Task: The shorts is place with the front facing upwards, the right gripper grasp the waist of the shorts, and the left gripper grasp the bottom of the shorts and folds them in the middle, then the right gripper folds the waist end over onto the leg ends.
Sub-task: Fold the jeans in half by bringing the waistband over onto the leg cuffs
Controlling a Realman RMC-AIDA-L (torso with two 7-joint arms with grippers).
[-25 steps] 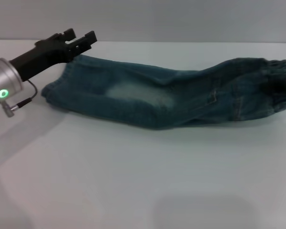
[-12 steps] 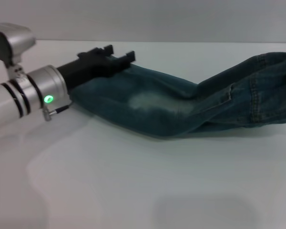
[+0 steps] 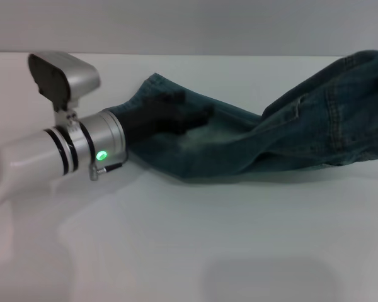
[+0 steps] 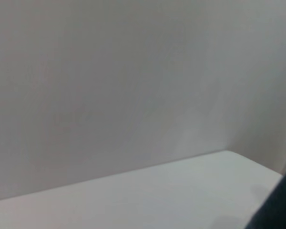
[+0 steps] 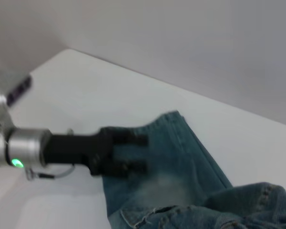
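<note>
The blue denim shorts (image 3: 290, 138) lie folded lengthwise across the far side of the white table (image 3: 208, 239). Their right part rises off the table and runs past the picture's right edge, so the waist is out of view. My left gripper (image 3: 198, 116) lies over the left part of the shorts, open. The right wrist view shows the same left gripper (image 5: 140, 152) with its black prongs over the denim (image 5: 181, 162). My right gripper is out of view.
The left arm's silver wrist (image 3: 94, 148) with a green light reaches in from the left, low over the table. A grey wall (image 3: 189, 25) stands behind the table. The left wrist view shows only wall, the table top (image 4: 181, 191) and a dark corner of the denim.
The left gripper has travelled right across the table, and the shorts' left end has shifted right too. The right part of the shorts has risen and shifted toward the right edge.
</note>
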